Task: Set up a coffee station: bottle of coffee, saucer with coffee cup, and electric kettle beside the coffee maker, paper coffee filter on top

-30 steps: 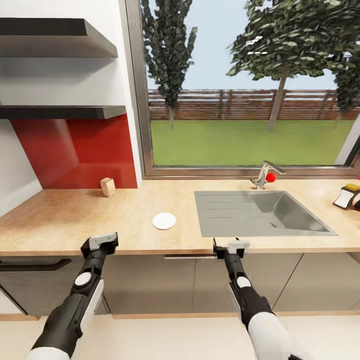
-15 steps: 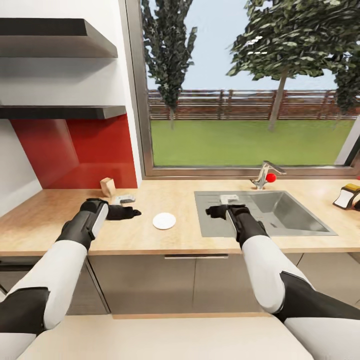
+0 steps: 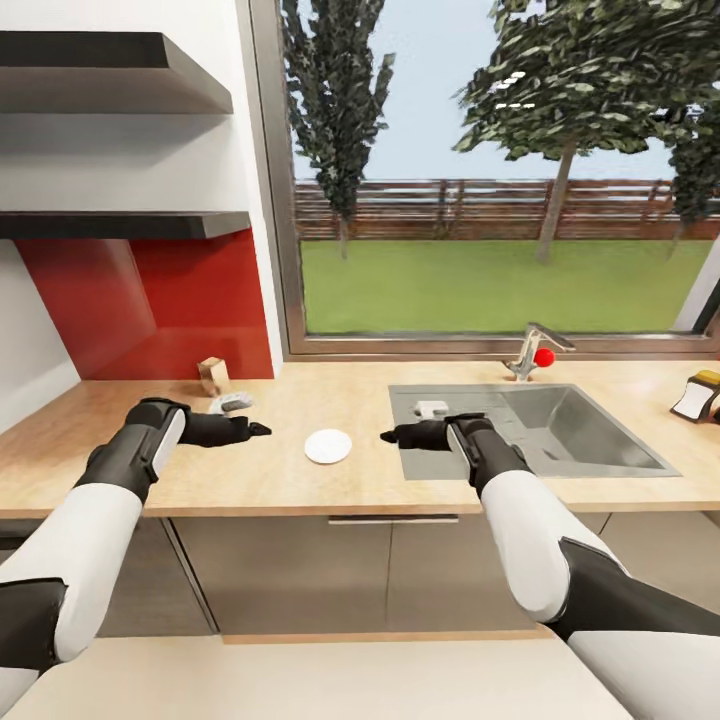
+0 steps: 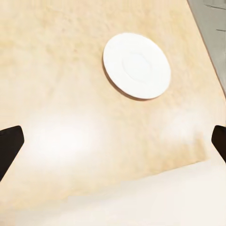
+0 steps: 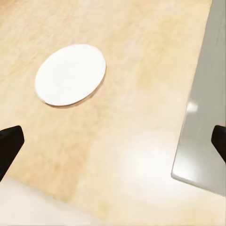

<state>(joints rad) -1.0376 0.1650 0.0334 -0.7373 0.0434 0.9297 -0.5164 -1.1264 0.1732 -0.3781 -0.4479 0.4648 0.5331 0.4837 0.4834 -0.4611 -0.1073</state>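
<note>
Saucer (image 3: 328,446) (image 4: 137,65) (image 5: 70,74): small flat round white plate, empty, lying flat on countertop (image 3: 290,400) (image 4: 61,94) (image 5: 141,122), just beside steel sink's left edge, nearer counter's front edge than window. Faint inner ring visible in wrist views. Countertop: long pale beige surface, light wood grain, sink set in to saucer's right.

Bright, even daylight comes through the window (image 3: 500,200) and lights the pale tabletop (image 3: 300,470), with only faint, soft shadows under the arms. Both wrist views show broad white glare patches on the tabletop. The renders are slightly soft, and straight lines stay straight out to the head view's edges.
</note>
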